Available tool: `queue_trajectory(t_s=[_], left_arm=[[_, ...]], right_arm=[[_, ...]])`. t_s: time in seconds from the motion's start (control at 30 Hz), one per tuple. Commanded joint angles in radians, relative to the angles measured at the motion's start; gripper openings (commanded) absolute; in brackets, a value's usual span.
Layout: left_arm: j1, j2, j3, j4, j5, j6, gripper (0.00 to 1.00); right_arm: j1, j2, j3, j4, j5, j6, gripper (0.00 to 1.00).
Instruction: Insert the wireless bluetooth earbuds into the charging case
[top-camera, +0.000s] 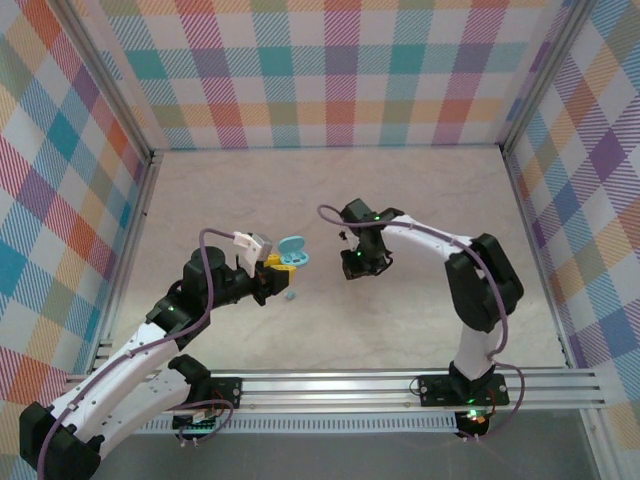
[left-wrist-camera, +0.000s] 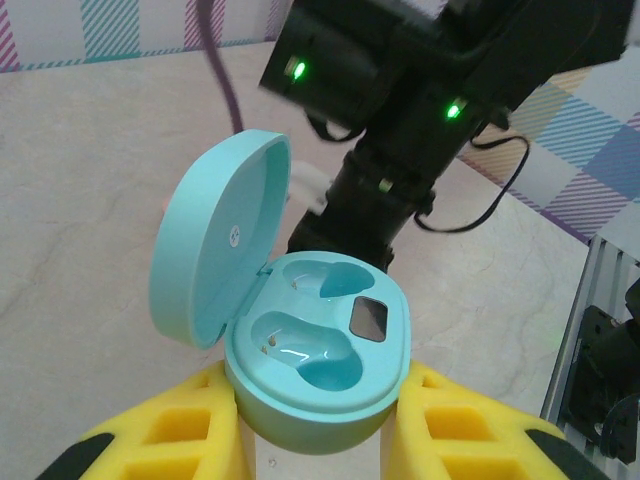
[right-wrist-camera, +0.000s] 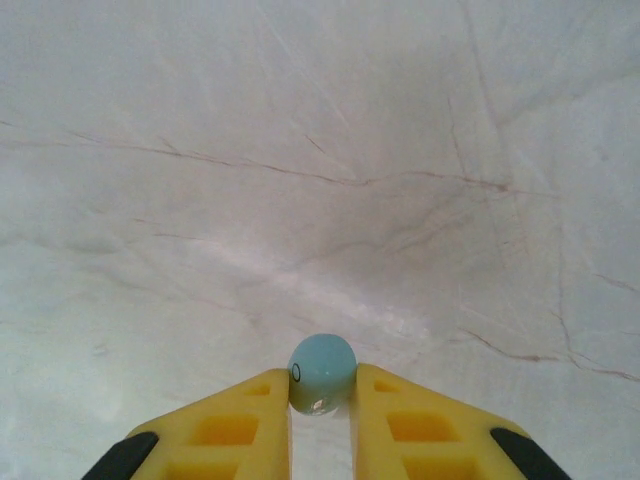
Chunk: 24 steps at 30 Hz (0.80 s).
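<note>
One light blue earbud (right-wrist-camera: 322, 368) pinched in right tool (right-wrist-camera: 320, 398): tiny, light, smooth, probably slippery; grip across its middle. Left tool (left-wrist-camera: 318, 440) clamped on open charging case (left-wrist-camera: 330, 350)

A pale, marble-veined table (top-camera: 420, 190); one small light blue earbud (top-camera: 291, 296) lies on it, left of centre

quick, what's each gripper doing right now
left gripper: shut on the blue charging case, whose lid is open
right gripper: shut on a light blue earbud
</note>
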Motion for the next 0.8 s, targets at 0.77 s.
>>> queue_trajectory(t_s=[0.77], left_arm=[[0.002, -0.015, 0.044, 0.012, 0.074, 0.062, 0.17]], right_arm=[[0.006, -0.496, 0.053, 0.120, -0.546, -0.216, 0.20]])
